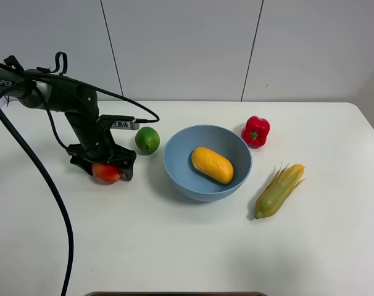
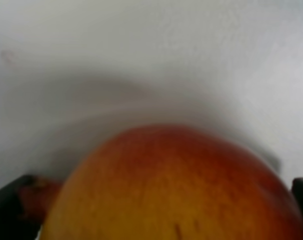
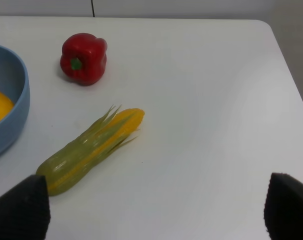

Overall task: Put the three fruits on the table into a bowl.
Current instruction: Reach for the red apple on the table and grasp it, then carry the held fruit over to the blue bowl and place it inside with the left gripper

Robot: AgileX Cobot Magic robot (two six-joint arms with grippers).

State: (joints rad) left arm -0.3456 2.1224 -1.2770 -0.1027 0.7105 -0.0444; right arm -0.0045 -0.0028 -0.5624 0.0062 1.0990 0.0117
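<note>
Black left gripper point(image 1: 107, 168) was clenched on the red, yellow-blushed round apple point(image 1: 107, 174), left of the wide light-blue glossy bowl point(image 1: 178, 157) on the white table point(image 1: 174, 246). The small round green lime point(image 1: 147, 140) lay just left of the bowl; the oblong orange-yellow mango point(image 1: 212, 164) lay inside it. Past the bowl, the right gripper point(image 3: 156, 210) stood released, empty.

Mango point(image 1: 212, 164) in bowl point(image 1: 176, 165); lime point(image 1: 147, 140) left of bowl.
</note>
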